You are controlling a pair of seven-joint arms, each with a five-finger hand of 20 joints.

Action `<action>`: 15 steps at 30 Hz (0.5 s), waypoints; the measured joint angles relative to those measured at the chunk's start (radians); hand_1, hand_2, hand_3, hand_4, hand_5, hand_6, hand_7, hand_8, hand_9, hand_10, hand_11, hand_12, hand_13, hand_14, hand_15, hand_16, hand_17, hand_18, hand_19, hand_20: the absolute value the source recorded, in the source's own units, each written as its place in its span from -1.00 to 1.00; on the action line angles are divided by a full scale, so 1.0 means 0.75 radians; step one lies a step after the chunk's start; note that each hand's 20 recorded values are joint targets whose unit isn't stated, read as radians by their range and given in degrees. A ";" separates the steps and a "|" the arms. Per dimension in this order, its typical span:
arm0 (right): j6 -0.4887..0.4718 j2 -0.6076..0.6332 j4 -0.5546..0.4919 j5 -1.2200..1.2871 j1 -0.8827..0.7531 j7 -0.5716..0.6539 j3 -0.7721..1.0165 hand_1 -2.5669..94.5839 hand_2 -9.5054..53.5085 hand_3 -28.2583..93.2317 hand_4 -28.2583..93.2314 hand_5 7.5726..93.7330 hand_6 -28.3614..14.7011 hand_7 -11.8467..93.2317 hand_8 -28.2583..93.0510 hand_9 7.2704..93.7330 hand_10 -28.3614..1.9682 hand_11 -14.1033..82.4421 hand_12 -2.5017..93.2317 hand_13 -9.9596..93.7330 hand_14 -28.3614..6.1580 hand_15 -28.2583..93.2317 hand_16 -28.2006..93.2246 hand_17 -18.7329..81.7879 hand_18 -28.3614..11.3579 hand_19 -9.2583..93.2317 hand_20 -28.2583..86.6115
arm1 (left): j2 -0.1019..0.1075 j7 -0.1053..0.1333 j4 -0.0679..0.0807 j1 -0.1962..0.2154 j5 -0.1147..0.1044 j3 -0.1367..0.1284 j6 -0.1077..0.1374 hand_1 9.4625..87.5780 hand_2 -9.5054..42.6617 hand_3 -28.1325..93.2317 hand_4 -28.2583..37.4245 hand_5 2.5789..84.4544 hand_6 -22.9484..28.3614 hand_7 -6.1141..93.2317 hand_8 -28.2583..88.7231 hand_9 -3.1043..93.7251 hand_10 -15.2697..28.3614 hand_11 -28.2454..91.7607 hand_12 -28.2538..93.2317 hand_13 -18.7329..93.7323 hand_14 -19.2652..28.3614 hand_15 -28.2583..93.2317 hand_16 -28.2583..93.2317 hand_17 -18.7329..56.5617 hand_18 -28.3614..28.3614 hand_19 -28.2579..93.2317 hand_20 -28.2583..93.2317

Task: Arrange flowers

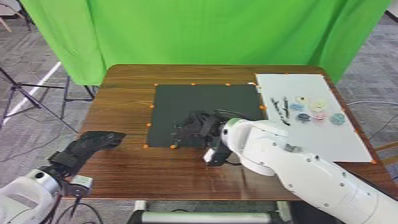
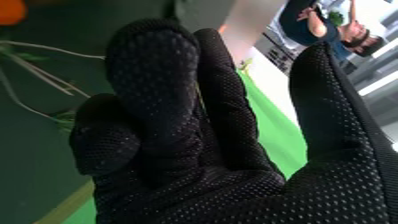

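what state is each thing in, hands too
dark mat: flat
white sheet: flat
green curtain: hanging
thin stems: splayed apart
right hand: open, at the mat
left hand: by the table's left side

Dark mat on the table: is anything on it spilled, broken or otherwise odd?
Nothing on the dark mat looks clearly spilled or broken. The untidiest bit is the thin, pale stems beside the right hand, splayed in different directions. For flowers being arranged, that seems normal enough.
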 measured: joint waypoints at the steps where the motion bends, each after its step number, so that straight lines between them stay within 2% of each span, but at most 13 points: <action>1: 0.000 0.000 0.006 -0.005 0.001 0.000 -0.006 -0.39 -0.44 0.31 -0.69 0.32 0.13 -0.62 -0.64 0.30 -0.07 -0.54 -0.73 0.99 0.30 0.19 -0.03 0.65 -0.23 1.00 0.05 | 0.000 0.000 0.000 0.000 0.000 0.000 -0.002 -0.64 -0.57 0.42 -0.73 -0.02 0.18 -0.69 -0.59 -0.15 0.46 -0.31 -0.34 -0.15 0.58 -0.34 -0.53 -0.52 0.41 -0.36 -0.35; 7: -0.001 -0.002 0.043 -0.136 0.007 -0.009 -0.039 -0.40 -0.43 0.32 -0.70 0.29 0.14 -0.62 -0.64 0.29 -0.06 -0.54 -0.74 0.99 0.30 0.20 -0.03 0.65 -0.23 1.00 0.05 | 0.004 -0.001 0.001 -0.003 -0.001 0.001 -0.009 -0.64 -0.57 0.42 -0.73 -0.02 0.18 -0.69 -0.59 -0.15 0.46 -0.31 -0.34 -0.15 0.58 -0.34 -0.53 -0.52 0.41 -0.36 -0.35; 15: 0.036 -0.020 0.083 -0.132 0.017 -0.009 -0.040 -0.40 -0.42 0.32 -0.70 0.25 0.13 -0.62 -0.64 0.24 -0.05 -0.55 -0.74 0.98 0.30 0.21 -0.04 0.64 -0.23 1.00 0.06 | 0.005 -0.001 0.006 -0.010 -0.001 0.006 -0.014 -0.64 -0.56 0.41 -0.73 -0.02 0.18 -0.69 -0.59 -0.15 0.46 -0.31 -0.34 -0.15 0.58 -0.34 -0.53 -0.52 0.41 -0.35 -0.35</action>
